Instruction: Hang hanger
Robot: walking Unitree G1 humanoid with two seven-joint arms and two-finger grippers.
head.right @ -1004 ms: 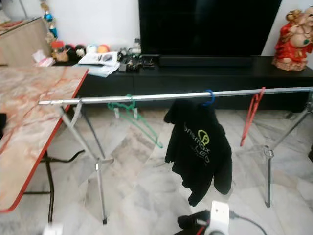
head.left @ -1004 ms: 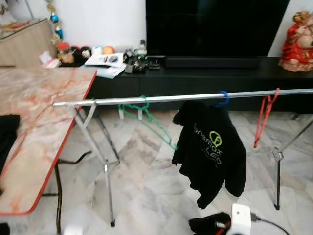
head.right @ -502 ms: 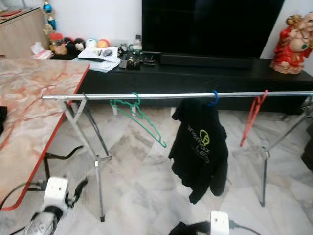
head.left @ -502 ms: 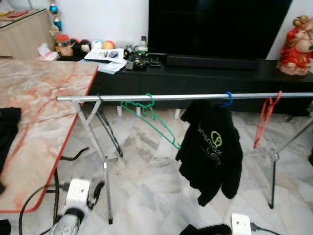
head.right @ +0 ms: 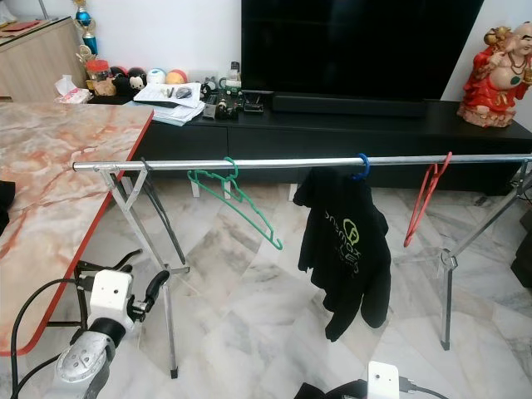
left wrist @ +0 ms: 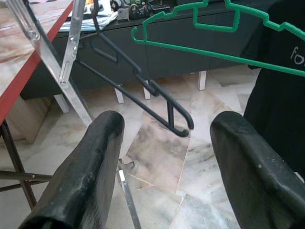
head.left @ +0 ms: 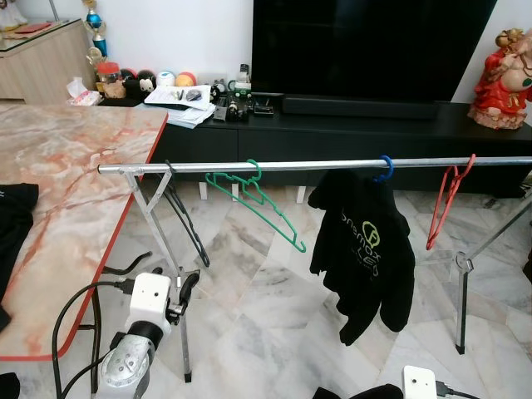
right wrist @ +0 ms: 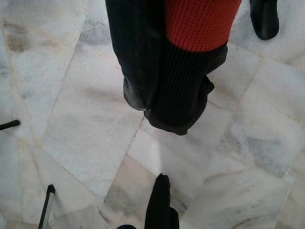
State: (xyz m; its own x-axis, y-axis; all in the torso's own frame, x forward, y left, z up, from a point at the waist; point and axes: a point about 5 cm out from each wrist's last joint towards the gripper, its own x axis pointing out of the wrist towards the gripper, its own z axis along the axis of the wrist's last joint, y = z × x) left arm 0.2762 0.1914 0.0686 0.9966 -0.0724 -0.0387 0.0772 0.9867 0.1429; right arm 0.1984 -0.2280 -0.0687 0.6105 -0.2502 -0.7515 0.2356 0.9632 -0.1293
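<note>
Our left gripper (left wrist: 164,167) is spread wide and empty, so we'd ease back without bumping the black hanger (left wrist: 143,90) off the rail (head.left: 316,165).

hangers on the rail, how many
4: a black hanger near the rail's left end, a green hanger, a blue one under the black hoodie, a red hanger rightmost.

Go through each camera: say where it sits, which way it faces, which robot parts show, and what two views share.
Left eye, right eye: head, forward and down at the rail; left tool raised low left.
Left wrist: along its open fingers at the black hanger and green hanger.
Right wrist: down at marble floor, its own black and red covered fingers showing.
Shared: head and left wrist views both see the green hanger.
</note>
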